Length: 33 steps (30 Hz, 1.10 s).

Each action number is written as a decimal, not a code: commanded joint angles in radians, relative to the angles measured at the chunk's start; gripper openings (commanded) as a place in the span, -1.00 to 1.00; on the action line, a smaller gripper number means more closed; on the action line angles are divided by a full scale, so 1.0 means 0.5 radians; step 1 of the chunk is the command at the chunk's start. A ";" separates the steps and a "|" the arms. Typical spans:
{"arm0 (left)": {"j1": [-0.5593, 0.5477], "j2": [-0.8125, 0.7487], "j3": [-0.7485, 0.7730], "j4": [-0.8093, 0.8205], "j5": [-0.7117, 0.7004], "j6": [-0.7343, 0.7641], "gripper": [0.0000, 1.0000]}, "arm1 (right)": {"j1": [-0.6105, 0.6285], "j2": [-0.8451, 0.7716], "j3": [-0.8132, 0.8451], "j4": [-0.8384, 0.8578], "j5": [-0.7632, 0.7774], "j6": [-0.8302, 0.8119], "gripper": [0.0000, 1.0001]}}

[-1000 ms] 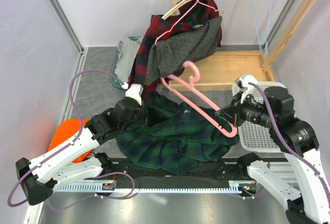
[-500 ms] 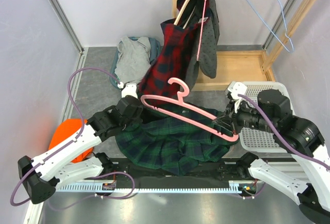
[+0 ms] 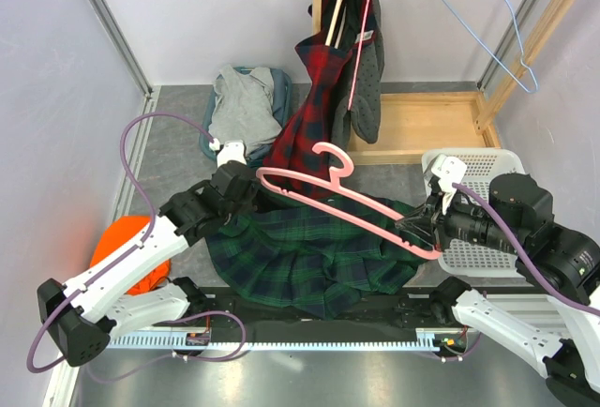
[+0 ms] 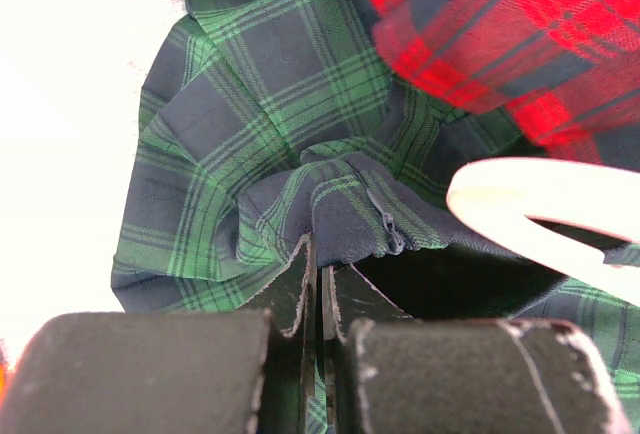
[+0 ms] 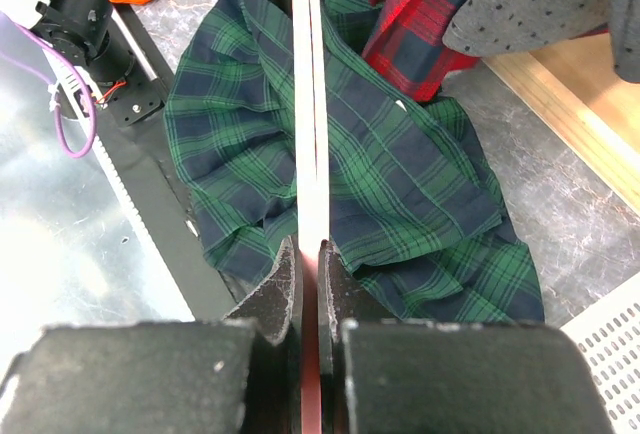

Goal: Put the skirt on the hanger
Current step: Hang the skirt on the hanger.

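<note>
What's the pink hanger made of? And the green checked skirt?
The hanger is probably smooth plastic: it is one even pink colour, with a thick rounded bar and a slight shine. The skirt looks like soft woven cloth with a matte finish: it folds and wrinkles, and it has green and navy checks.

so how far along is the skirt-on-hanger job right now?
Done: both grips are made. The right gripper is shut on the pink hanger; the left gripper is shut on the green plaid skirt near its zipper. In hand: the hanger's free end sits beside the lifted waistband opening. Left: the skirt is not yet on the hanger; most of it lies on the table.
</note>
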 commanded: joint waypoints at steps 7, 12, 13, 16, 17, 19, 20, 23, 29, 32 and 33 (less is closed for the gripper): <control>0.034 0.031 0.131 0.018 -0.085 0.019 -0.97 | 0.019 -0.009 0.010 0.053 -0.068 -0.036 -1.00; 0.046 0.083 0.183 0.012 -0.104 0.010 -0.97 | 0.028 -0.033 0.010 0.047 -0.022 -0.033 -1.00; 0.055 0.095 0.199 0.003 -0.107 0.010 -0.97 | 0.028 -0.037 0.019 0.047 -0.019 -0.036 -1.00; 0.068 0.147 0.220 -0.012 -0.113 0.000 -0.97 | 0.025 -0.064 0.056 0.041 0.015 -0.027 -1.00; 0.068 0.163 0.223 -0.013 -0.113 -0.003 -0.97 | 0.025 -0.070 0.059 0.041 0.018 -0.030 -1.00; 0.071 0.181 0.230 -0.013 -0.116 -0.012 -0.96 | 0.025 -0.067 0.068 0.032 0.027 -0.027 -1.00; 0.077 0.190 0.236 -0.013 -0.116 -0.012 -0.97 | 0.025 -0.067 0.065 0.029 0.024 -0.027 -1.00; 0.080 0.194 0.248 -0.013 -0.125 -0.012 -0.97 | 0.025 -0.058 0.044 0.032 -0.009 -0.030 -1.00; 0.083 0.135 0.288 -0.013 -0.113 0.019 -0.97 | 0.025 -0.015 -0.054 0.053 -0.003 -0.012 -1.00; 0.083 0.074 0.291 -0.016 -0.085 0.065 -0.97 | 0.034 0.043 -0.097 0.075 0.009 0.001 -1.00; 0.083 0.034 0.291 -0.013 -0.058 0.077 -0.96 | 0.037 0.073 -0.106 0.078 0.021 0.010 -1.00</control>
